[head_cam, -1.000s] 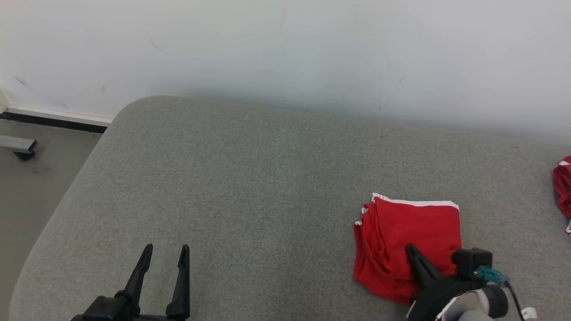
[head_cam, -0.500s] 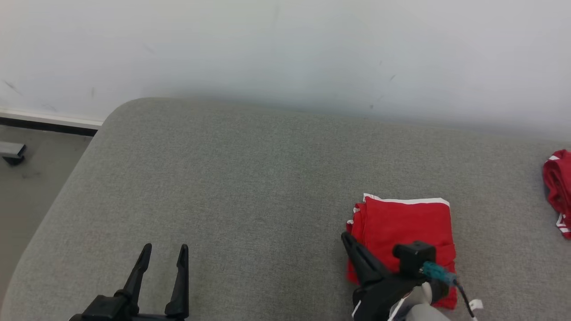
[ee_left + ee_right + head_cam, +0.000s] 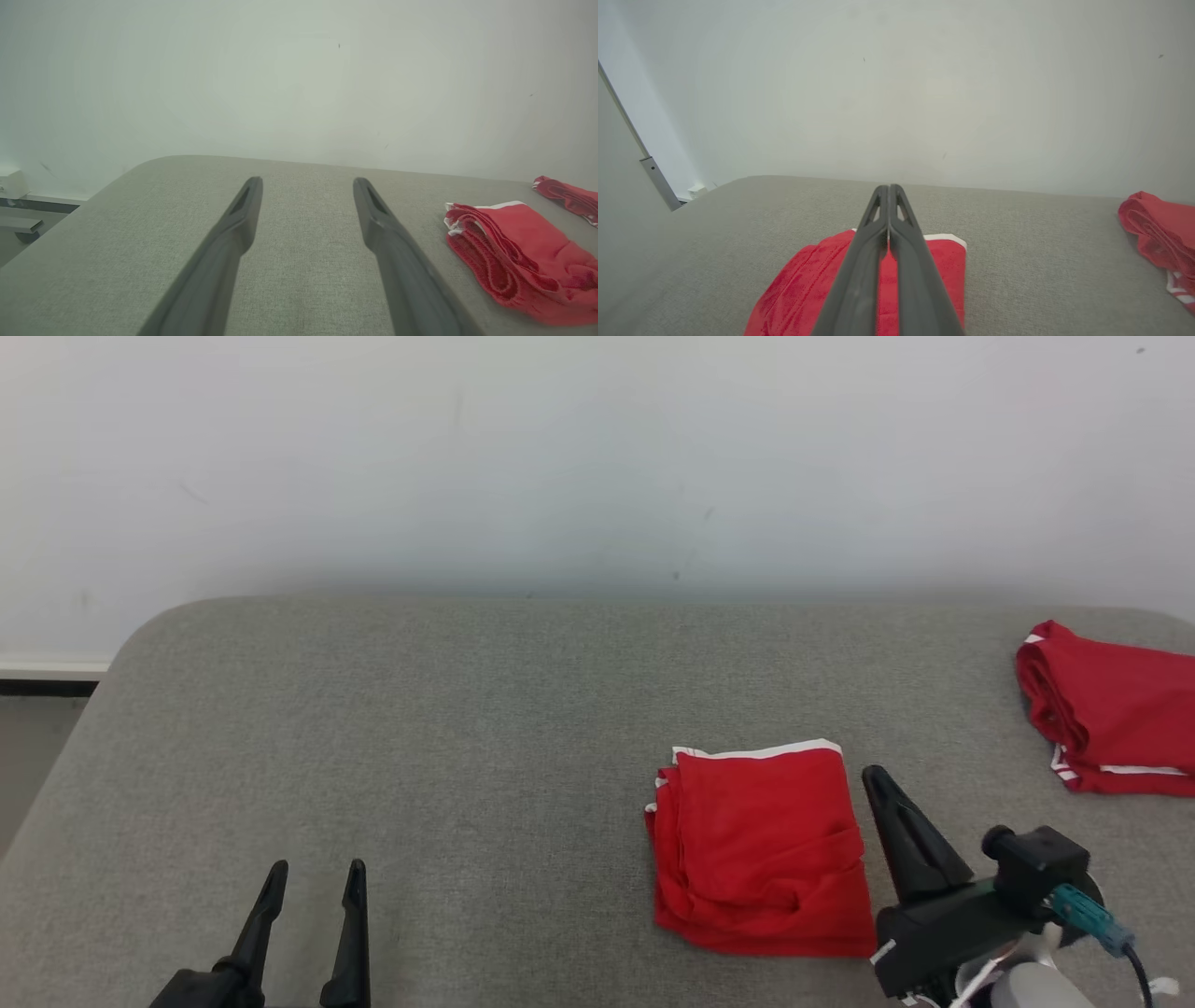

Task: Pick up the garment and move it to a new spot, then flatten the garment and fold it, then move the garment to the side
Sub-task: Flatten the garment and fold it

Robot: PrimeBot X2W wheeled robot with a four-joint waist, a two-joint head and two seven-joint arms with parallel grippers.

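Red folded garment (image 3: 761, 845) lies free at lower centre, empty closed right gripper (image 3: 878, 777) withdrawn beside it, left gripper (image 3: 316, 870) spread: folding seems done.

The red garment (image 3: 761, 845) with white trim is lying folded in a flat, roughly square bundle at 4 o'clock on the grey padded surface (image 3: 467, 728), layered edges facing 9 o'clock

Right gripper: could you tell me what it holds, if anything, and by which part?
Nothing: the right gripper is shut empty beside the folded red garment; the left gripper stands open.
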